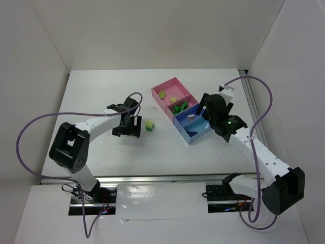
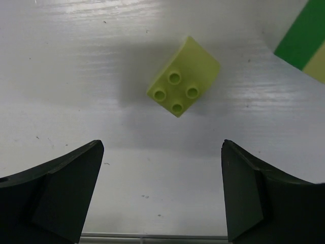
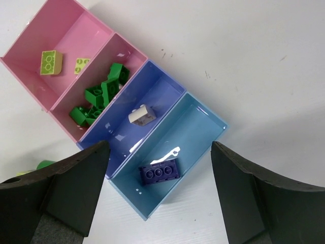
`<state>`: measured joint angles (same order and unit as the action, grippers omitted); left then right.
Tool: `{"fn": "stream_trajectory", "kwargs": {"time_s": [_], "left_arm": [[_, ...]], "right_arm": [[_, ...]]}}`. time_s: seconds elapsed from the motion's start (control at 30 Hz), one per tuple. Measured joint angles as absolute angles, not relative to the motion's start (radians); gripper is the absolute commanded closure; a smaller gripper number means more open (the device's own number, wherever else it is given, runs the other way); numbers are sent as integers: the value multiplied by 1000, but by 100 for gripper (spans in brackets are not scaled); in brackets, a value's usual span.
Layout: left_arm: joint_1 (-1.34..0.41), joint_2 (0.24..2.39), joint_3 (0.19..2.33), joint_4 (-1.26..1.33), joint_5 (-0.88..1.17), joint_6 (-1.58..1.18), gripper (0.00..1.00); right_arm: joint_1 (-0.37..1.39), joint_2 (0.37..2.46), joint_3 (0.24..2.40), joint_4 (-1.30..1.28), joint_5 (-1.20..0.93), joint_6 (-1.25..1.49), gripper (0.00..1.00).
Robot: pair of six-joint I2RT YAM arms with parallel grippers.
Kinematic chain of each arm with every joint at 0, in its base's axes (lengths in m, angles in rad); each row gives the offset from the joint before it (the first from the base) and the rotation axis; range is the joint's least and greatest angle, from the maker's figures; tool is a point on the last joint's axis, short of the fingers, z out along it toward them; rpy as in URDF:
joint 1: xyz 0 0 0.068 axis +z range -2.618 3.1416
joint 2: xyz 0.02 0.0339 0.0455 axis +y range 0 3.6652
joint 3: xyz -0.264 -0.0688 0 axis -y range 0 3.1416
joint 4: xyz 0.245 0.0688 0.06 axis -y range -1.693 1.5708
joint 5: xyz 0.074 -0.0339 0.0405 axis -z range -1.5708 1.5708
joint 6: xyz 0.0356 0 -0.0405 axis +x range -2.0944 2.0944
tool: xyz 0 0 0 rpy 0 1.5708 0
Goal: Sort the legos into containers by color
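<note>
**Left gripper** (image 2: pixel 162 152): jaws spread wide, holding nothing, low over the bench (image 2: pixel 66 76). A pale yellow-green lego (image 2: pixel 184 76) lies on the bench just ahead of the gap, slightly right of centre, clear of both fingers.

**Right gripper** (image 3: pixel 160 152): also open and empty, above the row of containers (image 3: pixel 157 86).

**Container contents:**
- End pink tray (image 3: pixel 76 30): two yellow-green legos (image 3: pixel 52 62).
- Next pink tray (image 3: pixel 124 53): dark green legos (image 3: pixel 99 96).
- Dark blue tray (image 3: pixel 114 133): one whitish brick (image 3: pixel 141 115).
- Light blue tray (image 3: pixel 198 127): one dark purple brick (image 3: pixel 159 172).
</note>
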<state>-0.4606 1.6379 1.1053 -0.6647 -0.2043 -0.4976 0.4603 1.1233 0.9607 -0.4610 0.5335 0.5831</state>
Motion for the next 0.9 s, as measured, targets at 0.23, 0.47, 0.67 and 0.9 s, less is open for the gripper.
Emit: {"fn": "stream_trajectory", "kwargs": {"time_s": [0.23, 0.47, 0.67, 0.9], "left_arm": [[-428, 1793, 1176, -633, -186, -505, 16], [-402, 1841, 1210, -604, -181, -540, 49], [-388, 1839, 1220, -603, -183, -550, 77], [-387, 1785, 1305, -629, -160, -551, 77]], "right_arm": [[468, 1123, 961, -461, 531, 587, 12], [469, 1123, 961, -461, 530, 587, 12], [469, 1124, 961, -461, 529, 587, 12], [469, 1136, 961, -461, 527, 587, 12]]}}
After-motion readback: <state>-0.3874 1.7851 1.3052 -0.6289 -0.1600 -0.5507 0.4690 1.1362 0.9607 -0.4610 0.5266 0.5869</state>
